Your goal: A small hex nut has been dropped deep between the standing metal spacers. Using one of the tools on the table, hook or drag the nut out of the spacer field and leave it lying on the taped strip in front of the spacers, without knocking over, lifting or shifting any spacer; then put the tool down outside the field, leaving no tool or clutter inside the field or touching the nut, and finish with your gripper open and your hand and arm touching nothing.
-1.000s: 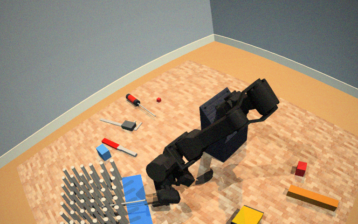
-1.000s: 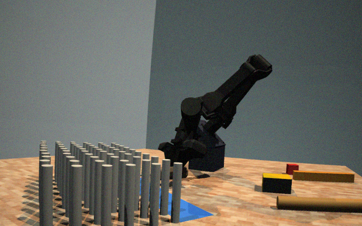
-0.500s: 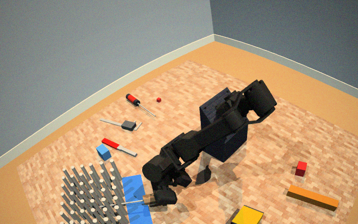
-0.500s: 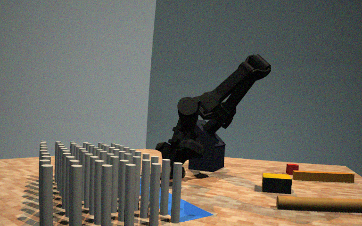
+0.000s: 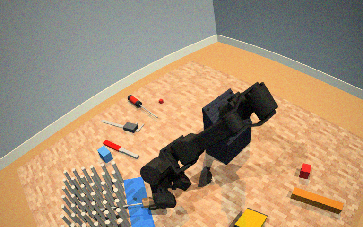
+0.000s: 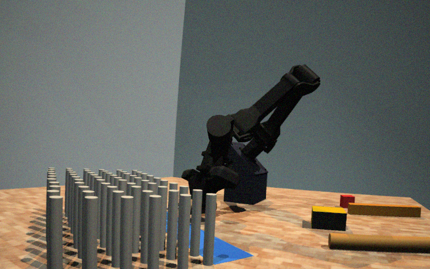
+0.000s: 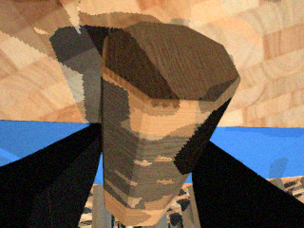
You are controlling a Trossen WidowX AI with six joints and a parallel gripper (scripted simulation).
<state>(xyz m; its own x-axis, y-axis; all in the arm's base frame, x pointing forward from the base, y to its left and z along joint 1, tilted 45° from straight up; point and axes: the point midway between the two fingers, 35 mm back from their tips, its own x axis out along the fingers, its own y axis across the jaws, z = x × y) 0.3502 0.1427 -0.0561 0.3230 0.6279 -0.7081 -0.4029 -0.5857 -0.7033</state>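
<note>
Your end effector (image 5: pixel 152 202) (image 6: pixel 204 205) (image 7: pixel 148 140) is clamped on the tool's wooden handle (image 5: pixel 146 202) (image 7: pixel 171 62), operator, low in the centre of the top view. Now run with me from the left. Standing spacers (image 5: pixel 117 172) (image 6: pixel 209 228) (image 7: pixel 99 206) fill the lower left, and every one you can make out is upright: good news so far! The thin metal shaft (image 5: pixel 133 205) reaches in among them, its far end lost between the posts. And the nut? You can't pick it out in any view, so whether the tip has caught it, you can't tell; most likely it's down in that field.

Sliding right, you pass the blue block (image 5: pixel 105 154), the red-handled tool (image 5: pixel 120 149), the grey-headed tool (image 5: pixel 130 126) and the screwdriver (image 5: pixel 134 100), all lying outside the field. Next comes the blue taped strip (image 5: pixel 135 187) (image 6: pixel 228 250) (image 7: pixel 256 147), the finish line, crossed by your shaft, with no nut you can identify on it.

So where do you stand? Tool chosen, gripped, inserted: call that the middle of the job. Ahead of you, by my judgement: draw the nut straight out without brushing a post, leave it on the strip, lay the tool down outside the field, clear of the nut, then open up and back off, touching nothing.
</note>
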